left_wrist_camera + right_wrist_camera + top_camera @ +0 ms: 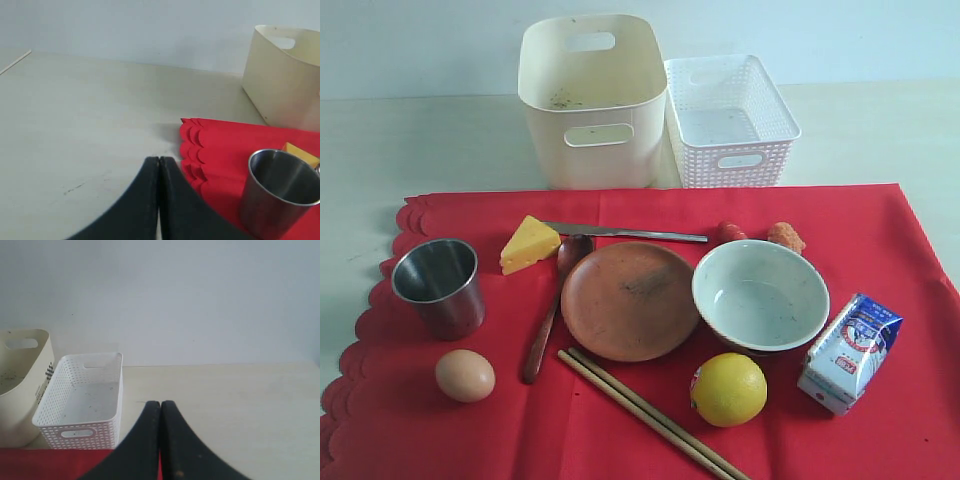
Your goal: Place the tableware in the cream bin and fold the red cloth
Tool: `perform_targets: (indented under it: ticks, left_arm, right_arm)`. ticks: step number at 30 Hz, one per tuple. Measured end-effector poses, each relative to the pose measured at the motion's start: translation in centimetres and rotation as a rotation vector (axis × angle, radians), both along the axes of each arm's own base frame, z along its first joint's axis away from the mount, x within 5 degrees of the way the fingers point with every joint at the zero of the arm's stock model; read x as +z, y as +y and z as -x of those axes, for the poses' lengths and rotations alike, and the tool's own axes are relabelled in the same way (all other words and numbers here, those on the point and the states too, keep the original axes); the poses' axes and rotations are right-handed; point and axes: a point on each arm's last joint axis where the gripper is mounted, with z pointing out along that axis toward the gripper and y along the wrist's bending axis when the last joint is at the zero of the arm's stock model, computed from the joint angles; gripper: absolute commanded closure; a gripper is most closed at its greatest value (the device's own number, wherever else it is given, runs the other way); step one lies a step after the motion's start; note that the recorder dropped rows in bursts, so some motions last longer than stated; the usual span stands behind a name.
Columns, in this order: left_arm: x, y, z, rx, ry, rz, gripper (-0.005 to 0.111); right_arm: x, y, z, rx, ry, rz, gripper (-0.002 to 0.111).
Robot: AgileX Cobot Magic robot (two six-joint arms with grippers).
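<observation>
Left gripper (159,161) closed, its two black fingers (142,200) pressed flat against each other along a thin straight seam up to the tips, outer edges curving apart toward the base. Right gripper (160,404) same: closed, both black fingers (182,450) meeting tip to tip, seam upright in its wrist view, outer edges flaring wide lower down. Neither grips anything.

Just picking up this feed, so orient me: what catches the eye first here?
The big red cloth fills the foreground, cluttered with a round brown plate and white bowl at its centre and a steel cup by its scalloped left edge. Behind it stand the tall cream bin and, to its right, a lower white lattice basket.
</observation>
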Motion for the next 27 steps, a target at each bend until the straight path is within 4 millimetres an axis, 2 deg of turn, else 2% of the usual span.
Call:
perform_targets:
  ticks: [18,22,27]
  left_arm:
    - [0.0,0.0,0.0,0.0,0.0,0.0,0.106]
    - [0.0,0.0,0.0,0.0,0.0,0.0,0.106]
    - [0.0,0.0,0.0,0.0,0.0,0.0,0.106]
  right_arm:
    - [-0.1,0.0,-0.1,0.0,0.009,-0.016,0.108]
    - [-0.9,0.1,-0.6,-0.001,0.075,-0.016,0.108]
    - [-2.8,0.2,-1.9,-0.002,0.232,-0.043,0.108]
